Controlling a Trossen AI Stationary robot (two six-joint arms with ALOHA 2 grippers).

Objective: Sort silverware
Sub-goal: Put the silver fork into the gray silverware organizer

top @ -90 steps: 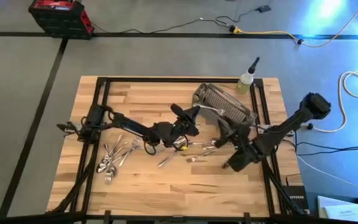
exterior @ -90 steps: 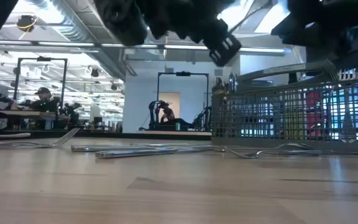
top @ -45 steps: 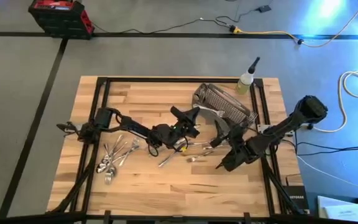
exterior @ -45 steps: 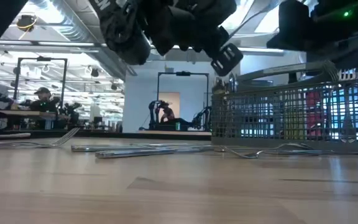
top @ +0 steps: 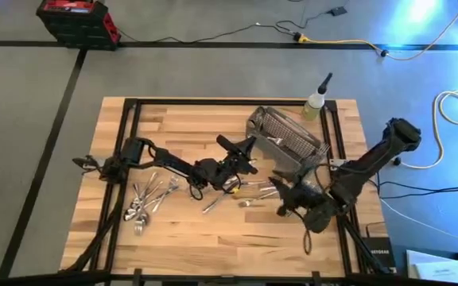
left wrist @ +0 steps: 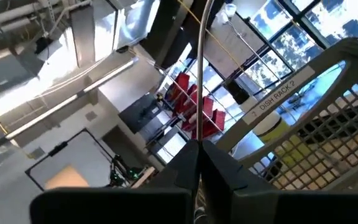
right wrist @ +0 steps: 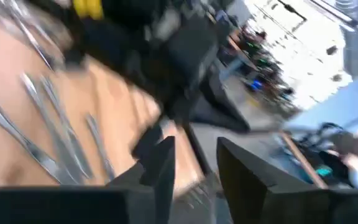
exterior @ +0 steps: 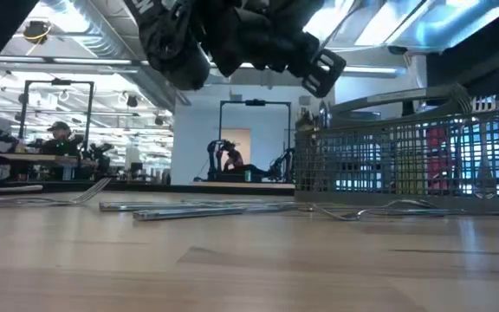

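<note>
High view. A wooden table (top: 181, 238) is seen from above. The left gripper (top: 241, 155) is placed near the middle of the frame, just left of a gray wire basket (top: 289, 135) that lies in the upper right part of the table. The right gripper (top: 281, 199) is placed right of centre, below the basket. A pile of forks and spoons (top: 148, 199) lies at the left of the table, and a few loose pieces (top: 249, 191) are scattered at centre, between the two grippers. A squeeze bottle (top: 315, 103) stands at the upper right corner of the table, and a red toolbox (top: 76, 20) is seen on the floor at upper left.

Low view. The left gripper (exterior: 319, 69) hangs at the upper middle, above the table surface. The basket (exterior: 401, 165) stands at the right, with the tines of a fork rising above its rim. Loose pieces (exterior: 189, 208) lie flat on the table at centre left.

Left wrist view. The fingers (left wrist: 219, 162) are pressed together on a thin metal handle (left wrist: 202, 68), which runs up the middle of the frame. The basket (left wrist: 328, 118) fills the right side.

Right wrist view. The fingers (right wrist: 160, 165) are held apart, with nothing between them. Several forks and spoons (right wrist: 55, 130) lie on the table at the left of the frame.
</note>
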